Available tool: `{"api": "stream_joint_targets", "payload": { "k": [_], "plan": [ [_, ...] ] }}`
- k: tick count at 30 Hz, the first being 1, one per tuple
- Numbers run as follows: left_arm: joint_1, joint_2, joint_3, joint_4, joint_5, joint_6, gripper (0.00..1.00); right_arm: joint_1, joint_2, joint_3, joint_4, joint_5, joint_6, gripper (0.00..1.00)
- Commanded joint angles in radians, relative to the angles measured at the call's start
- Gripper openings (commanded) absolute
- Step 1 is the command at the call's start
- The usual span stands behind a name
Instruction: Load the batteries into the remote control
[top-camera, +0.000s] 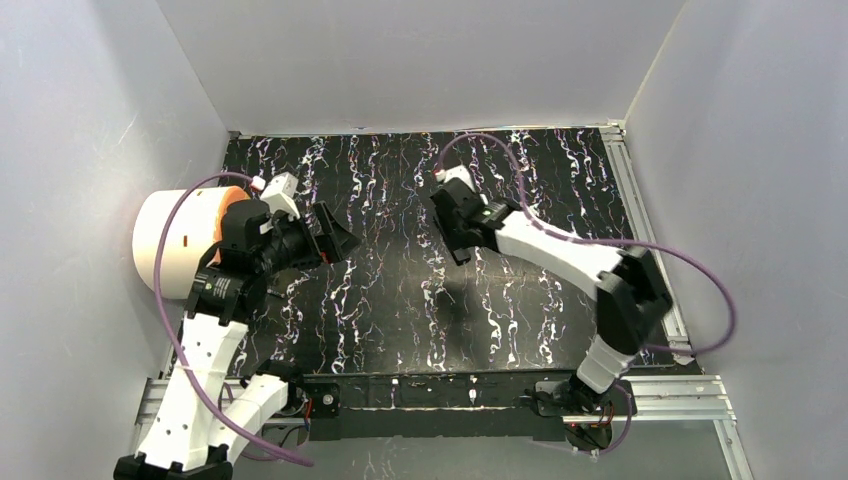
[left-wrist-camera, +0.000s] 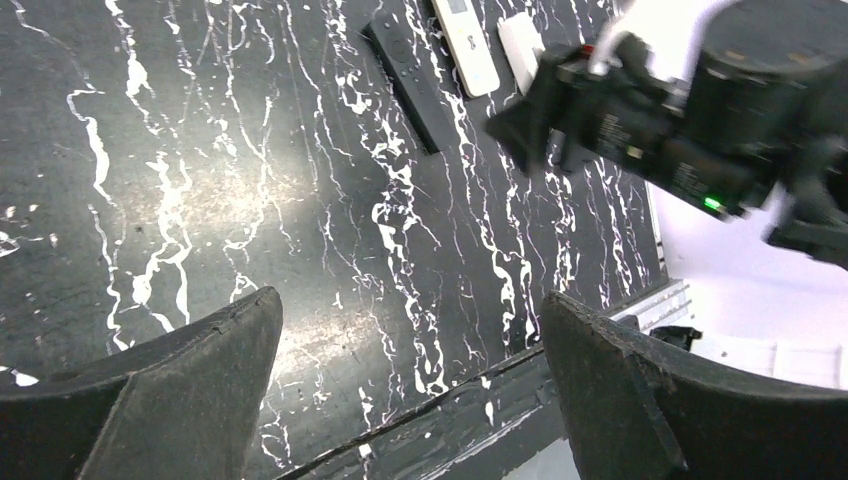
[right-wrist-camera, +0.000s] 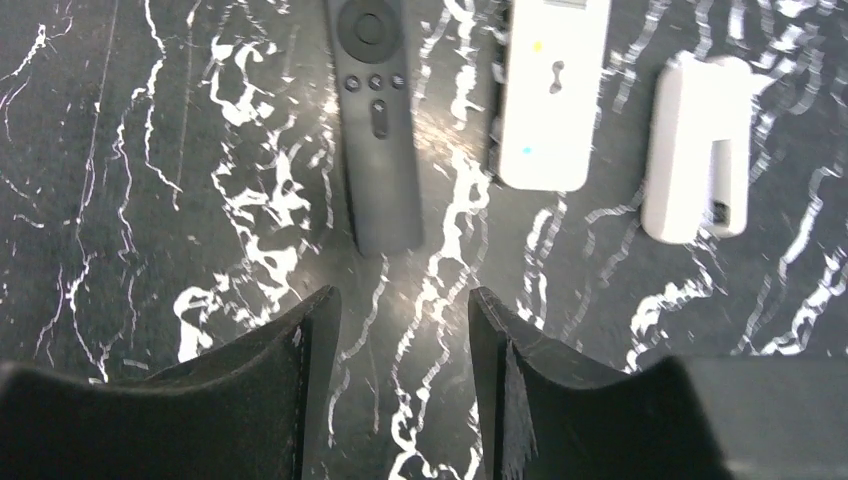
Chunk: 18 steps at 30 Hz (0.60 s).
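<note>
On the black, white-veined surface (right-wrist-camera: 150, 200), laid side by side: a dark remote (right-wrist-camera: 378, 150) with its round pad and small buttons facing up, a white remote (right-wrist-camera: 548, 100) just beside it on the right of the right wrist view, and further right a small white piece (right-wrist-camera: 695, 150). All three flat and roughly parallel. Over the near ends of the remotes, the right hand (right-wrist-camera: 402, 300), fingers partly apart, nothing between them but bare surface. Lined up closest to the dark remote's near end, without touching it. Well apart from the remotes, off to the left, the left hand (left-wrist-camera: 410, 305), fingers spread wide, clamped on nothing, raised over bare surface and turned toward the right arm. Against the left wall, behind the left arm, a white drum (top-camera: 165, 245) with an orange band. Purple cables (top-camera: 690, 260) looping from both wrists. Whereabouts of the batteries: cannot tell from any view.
</note>
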Motion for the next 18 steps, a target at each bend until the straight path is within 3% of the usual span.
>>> {"api": "stream_joint_targets", "payload": {
  "k": [1,5,9,11,18],
  "plan": [
    [0.000,-0.069,0.043,-0.067,-0.080,0.012,0.98,0.000,-0.266,-0.139,0.047,0.182,0.068,0.59],
    [-0.002,-0.149,0.035,-0.090,-0.174,0.020,0.98,-0.001,-0.554,-0.274,0.081,0.318,0.060,0.63],
    [-0.002,-0.202,0.049,-0.132,-0.292,0.019,0.98,-0.001,-0.788,-0.309,0.064,0.367,-0.007,0.69],
    [-0.002,-0.221,0.064,-0.149,-0.328,0.027,0.98,-0.001,-0.867,-0.296,0.033,0.404,-0.032,0.76],
    [-0.002,-0.273,0.189,-0.222,-0.444,0.185,0.98,-0.001,-1.030,-0.209,-0.041,0.447,-0.110,0.83]
  ]
}}
